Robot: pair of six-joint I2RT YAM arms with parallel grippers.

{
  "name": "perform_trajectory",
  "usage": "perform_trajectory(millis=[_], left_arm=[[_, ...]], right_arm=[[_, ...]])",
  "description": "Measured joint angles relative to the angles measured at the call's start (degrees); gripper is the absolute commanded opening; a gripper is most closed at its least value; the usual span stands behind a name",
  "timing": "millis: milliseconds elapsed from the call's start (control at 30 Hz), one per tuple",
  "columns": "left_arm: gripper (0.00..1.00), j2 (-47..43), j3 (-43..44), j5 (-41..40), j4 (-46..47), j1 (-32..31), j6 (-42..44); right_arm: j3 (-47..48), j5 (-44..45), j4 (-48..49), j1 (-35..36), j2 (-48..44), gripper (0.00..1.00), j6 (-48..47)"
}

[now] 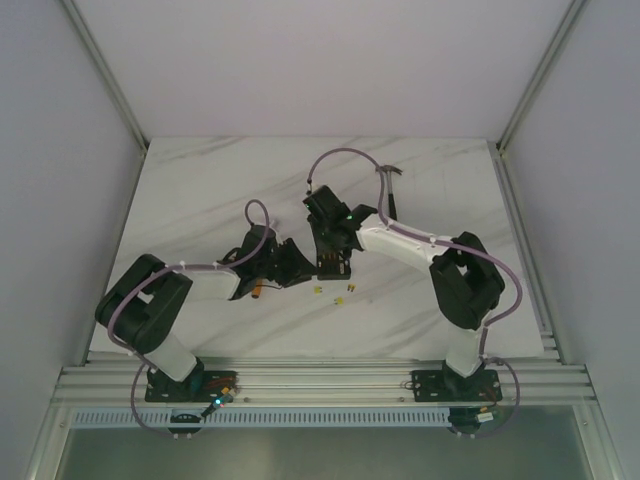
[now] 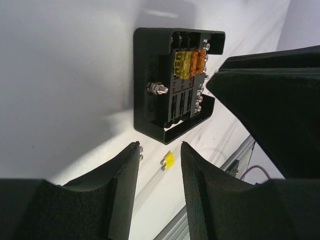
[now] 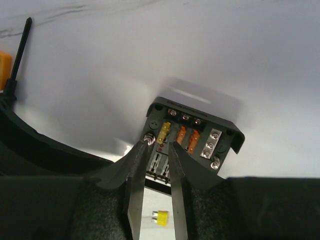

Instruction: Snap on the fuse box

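The fuse box (image 3: pixel 192 136) is a black square box lying on the white table, with one yellow and two orange fuses showing in its slots. My right gripper (image 3: pixel 158 145) hovers over its near left part, jaws a narrow gap apart with nothing between them. In the left wrist view the fuse box (image 2: pixel 175 82) lies just beyond my left gripper (image 2: pixel 160 152), which stands open and empty. From above, both grippers, the left gripper (image 1: pixel 290 268) and the right gripper (image 1: pixel 328 250), meet mid-table, and the fuse box (image 1: pixel 335 266) sits under the right one.
A loose yellow fuse (image 2: pixel 168 160) lies on the table below my left fingers, and a loose yellow fuse (image 3: pixel 161 217) shows below the right ones. More yellow fuses (image 1: pixel 337 300) are scattered nearby. A thin black tool (image 3: pixel 20 45) and an orange block (image 3: pixel 4 70) lie to the left.
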Motion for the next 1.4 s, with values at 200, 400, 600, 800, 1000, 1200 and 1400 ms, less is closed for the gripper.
perform_trajectory(millis=[200, 400, 600, 800, 1000, 1200, 1400], left_arm=[[0.46, 1.86, 0.0, 1.36, 3.19, 0.0, -1.2], [0.44, 3.65, 0.0, 2.12, 4.94, -0.11, -1.81], [0.41, 5.29, 0.07, 3.02, 6.49, -0.44, -2.4], [0.4, 6.14, 0.17, 3.28, 8.0, -1.01, -2.86], [0.39, 6.34, 0.28, 3.3, 8.2, -1.36, -3.23], [0.38, 6.45, 0.33, 3.37, 8.24, -1.4, -3.3], [0.38, 6.47, 0.33, 3.37, 8.35, -1.46, -3.34]], right_arm=[[4.11, 2.27, -2.14, 1.09, 3.69, 0.24, 1.62], [5.81, 4.07, -4.13, 1.44, 5.51, 0.22, 3.21], [6.12, 5.4, -5.6, 1.84, 5.66, 0.21, 4.07], [6.16, 5.95, -6.08, 1.84, 6.4, 0.2, 4.31], [6.19, 5.97, -6.12, 1.92, 7.28, 0.2, 4.28], [6.25, 6.34, -6.19, 2.32, 7.52, 0.15, 4.26], [6.25, 6.88, -6.34, 2.34, 7.52, 0.12, 4.24]])
